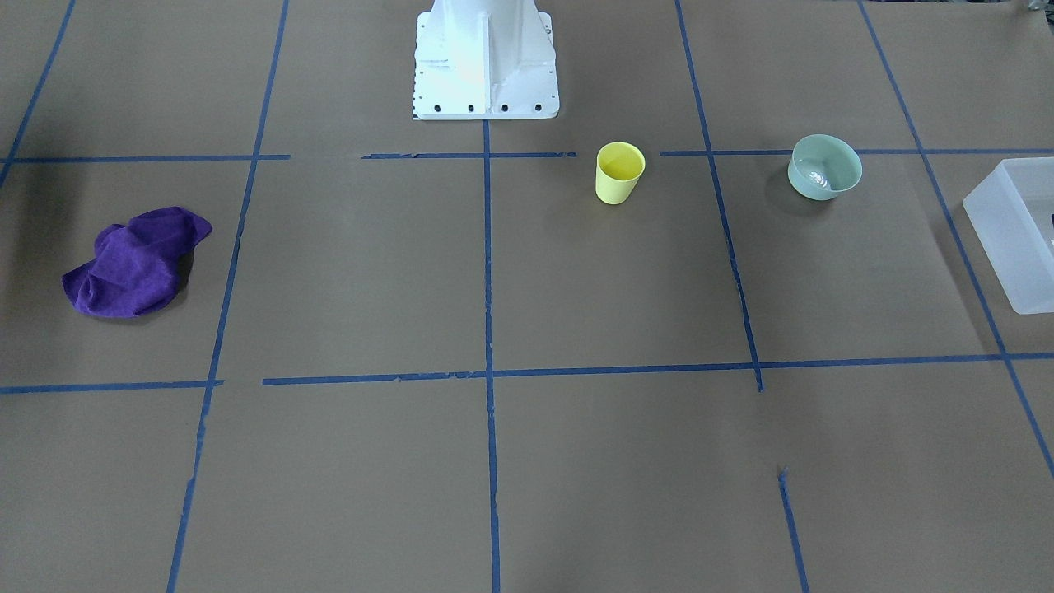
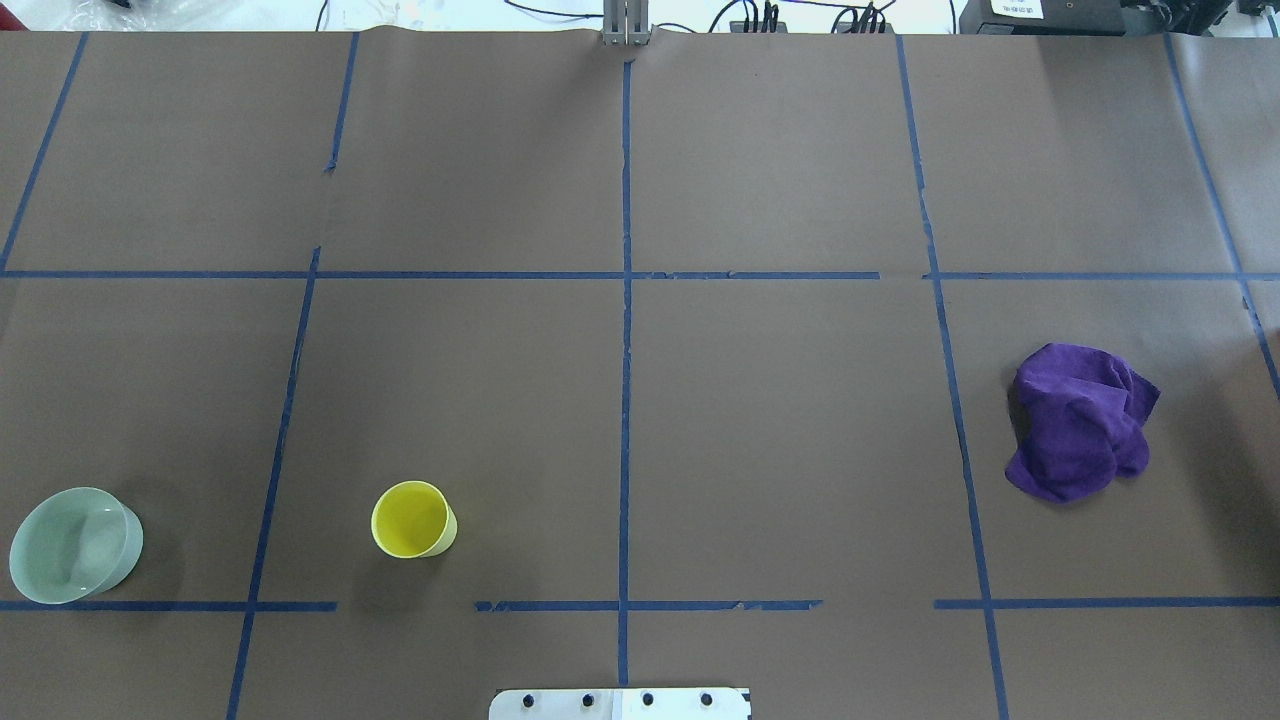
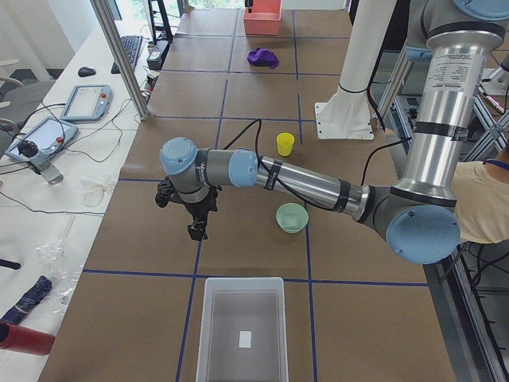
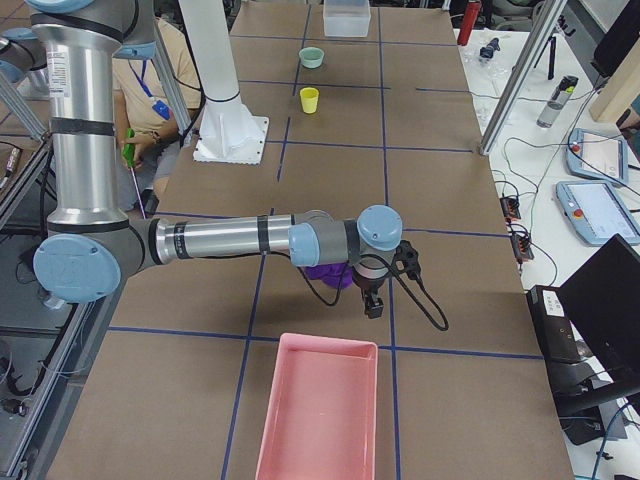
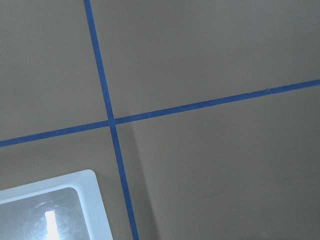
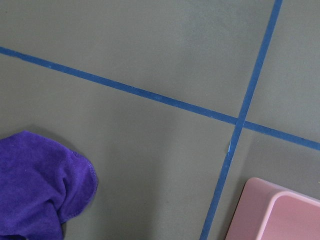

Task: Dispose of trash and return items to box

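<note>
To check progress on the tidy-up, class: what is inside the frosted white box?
The box shows only a small white rectangle at its floor, inside or beneath, I cannot tell. Its near end is cut off.

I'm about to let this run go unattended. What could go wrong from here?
1. The purple rag is a loose lump; a pinch may catch only one fold, so it could trail outside the pink bin.
2. The yellow cup stands upright and could tip if a grasp nudges it.
</note>
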Action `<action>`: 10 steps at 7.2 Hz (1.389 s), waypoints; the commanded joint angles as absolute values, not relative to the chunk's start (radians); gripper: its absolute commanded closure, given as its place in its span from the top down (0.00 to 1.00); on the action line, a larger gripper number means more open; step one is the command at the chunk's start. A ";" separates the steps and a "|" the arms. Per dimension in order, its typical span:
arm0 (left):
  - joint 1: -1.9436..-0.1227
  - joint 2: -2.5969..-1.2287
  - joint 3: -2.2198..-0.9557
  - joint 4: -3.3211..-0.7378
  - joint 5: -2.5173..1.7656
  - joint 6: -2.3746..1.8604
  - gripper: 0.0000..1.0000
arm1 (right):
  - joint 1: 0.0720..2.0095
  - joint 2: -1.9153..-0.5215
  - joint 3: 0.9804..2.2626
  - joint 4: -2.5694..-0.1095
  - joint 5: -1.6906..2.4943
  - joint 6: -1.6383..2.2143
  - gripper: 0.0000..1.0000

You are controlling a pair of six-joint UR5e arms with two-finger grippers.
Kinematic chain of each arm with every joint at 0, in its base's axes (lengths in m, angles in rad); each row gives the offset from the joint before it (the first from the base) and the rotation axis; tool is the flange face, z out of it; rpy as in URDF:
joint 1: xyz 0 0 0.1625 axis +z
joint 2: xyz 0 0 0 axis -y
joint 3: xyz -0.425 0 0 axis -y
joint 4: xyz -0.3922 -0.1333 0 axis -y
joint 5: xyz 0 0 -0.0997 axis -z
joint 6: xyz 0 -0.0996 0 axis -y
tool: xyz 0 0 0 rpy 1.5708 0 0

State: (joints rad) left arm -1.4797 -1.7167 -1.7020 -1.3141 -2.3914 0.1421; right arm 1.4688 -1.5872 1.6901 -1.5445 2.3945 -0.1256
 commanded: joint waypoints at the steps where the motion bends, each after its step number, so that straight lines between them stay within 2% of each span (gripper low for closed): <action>1: -1.398 -1.717 -1.735 -1.421 -2.398 0.036 1.00 | 1.468 -1.585 1.695 -1.543 2.395 -0.126 1.00; 3: -1.236 -1.720 -1.892 -1.518 -2.393 -0.262 1.00 | 1.468 -1.586 1.694 -1.545 2.396 -0.126 1.00; 6: -0.999 -1.674 -2.026 -1.789 -2.355 -0.808 1.00 | 1.468 -1.583 1.694 -1.545 2.398 -0.126 1.00; 7: -0.757 -1.668 -2.107 -1.834 -2.134 -1.098 1.00 | 1.468 -1.583 1.694 -1.545 2.398 -0.126 1.00; 8: -0.621 -1.664 -2.156 -1.829 -2.032 -1.199 1.00 | 1.467 -1.579 1.686 -1.545 2.396 -0.127 1.00; 10: -0.459 -1.667 -2.163 -1.827 -1.997 -1.391 1.00 | 1.466 -1.578 1.684 -1.545 2.398 -0.126 1.00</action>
State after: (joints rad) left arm -0.5693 -1.6677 -2.1480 -1.8246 -2.0397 -1.2684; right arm 1.4668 -1.5792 1.6851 -1.5454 2.3959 -0.1268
